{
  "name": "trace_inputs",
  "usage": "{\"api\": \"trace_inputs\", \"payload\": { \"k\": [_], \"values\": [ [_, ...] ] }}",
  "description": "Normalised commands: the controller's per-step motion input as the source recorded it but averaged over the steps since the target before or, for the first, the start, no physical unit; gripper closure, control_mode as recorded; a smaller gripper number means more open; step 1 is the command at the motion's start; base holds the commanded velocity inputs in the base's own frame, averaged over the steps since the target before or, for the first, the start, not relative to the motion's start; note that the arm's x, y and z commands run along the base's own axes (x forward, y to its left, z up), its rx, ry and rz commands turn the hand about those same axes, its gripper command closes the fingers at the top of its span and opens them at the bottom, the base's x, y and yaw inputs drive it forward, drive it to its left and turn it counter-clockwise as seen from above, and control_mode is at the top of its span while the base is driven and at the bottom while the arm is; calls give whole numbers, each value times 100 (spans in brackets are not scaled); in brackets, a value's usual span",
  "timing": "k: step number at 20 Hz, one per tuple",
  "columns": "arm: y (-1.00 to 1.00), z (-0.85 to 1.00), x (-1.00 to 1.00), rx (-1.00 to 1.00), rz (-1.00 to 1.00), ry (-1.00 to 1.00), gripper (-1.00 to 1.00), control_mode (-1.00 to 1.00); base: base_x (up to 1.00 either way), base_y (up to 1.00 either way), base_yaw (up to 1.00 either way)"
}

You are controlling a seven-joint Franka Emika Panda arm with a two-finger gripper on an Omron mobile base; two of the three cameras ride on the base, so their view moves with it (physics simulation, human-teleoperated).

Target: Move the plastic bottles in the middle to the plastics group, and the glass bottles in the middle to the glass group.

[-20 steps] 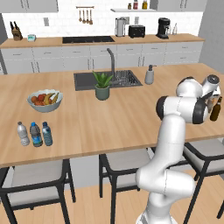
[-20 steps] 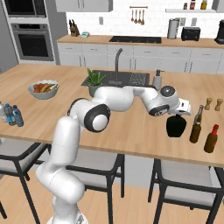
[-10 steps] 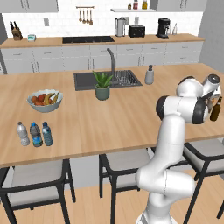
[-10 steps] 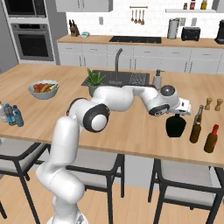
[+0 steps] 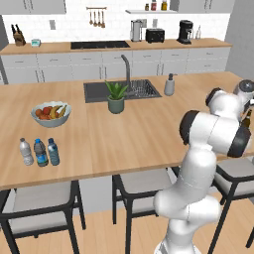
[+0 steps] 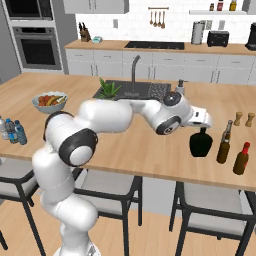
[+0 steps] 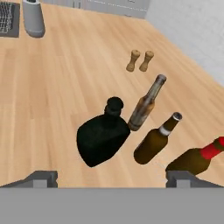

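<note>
Gripper point(image 7: 112, 178): released, jaws spread wide, holding nothing; its two dark fingertips point(image 7: 41, 178) stand at the lower left and lower right of the hand view, above the black flask.
Black flask point(image 7: 101, 138): squat and round with a narrow neck, upright on the wooden counter point(image 7: 65, 83); lower centre of the hand view, right of centre in the right base view point(image 6: 200, 143), just beneath the hand.
Tall slim bottle point(image 7: 146, 104): grey-brown glass with a narrow neck, just beside the flask on its right in the hand view; whether they touch cannot be told.
Brown beer-type bottle point(image 7: 156, 140): lower right of the hand view, close beside the tall slim bottle.
Red-capped bottle point(image 7: 199, 157): dark, at the lower right edge of the hand view; far right of the right base view point(image 6: 241, 159).
Wooden shakers point(image 7: 140, 60): a pair, upper centre-right of the hand view, well apart from the bottles.
Water bottles point(image 5: 39, 152): three small ones in a row, touching or nearly so, at the left of the left base view, near the counter's front edge; the rightmost, pale blue point(image 5: 52, 151), stands beside the dark-blue-labelled one point(image 5: 40, 152) and the greyish-clear one point(image 5: 26, 152).
Fruit bowl point(image 5: 50, 113): left of centre, behind the water bottles.
Potted plant point(image 5: 116, 96): centre, by the sink point(image 5: 141, 89).
</note>
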Motion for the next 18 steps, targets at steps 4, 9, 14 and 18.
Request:
{"api": "trace_inputs", "payload": {
  "k": [4, 9, 14, 18],
  "values": [
    [100, 0, -72, -36, 0, 0, -100, -100, 0, 0, 0],
    [61, 17, -10, -14, -3, 1, -100, -100, 0, 0, 0],
    [4, 33, -9, 9, -2, -2, -100, -100, 0, 0, 0],
    [0, 52, -12, 3, 0, -12, -100, -100, 0, 0, 0]
  ]
}}
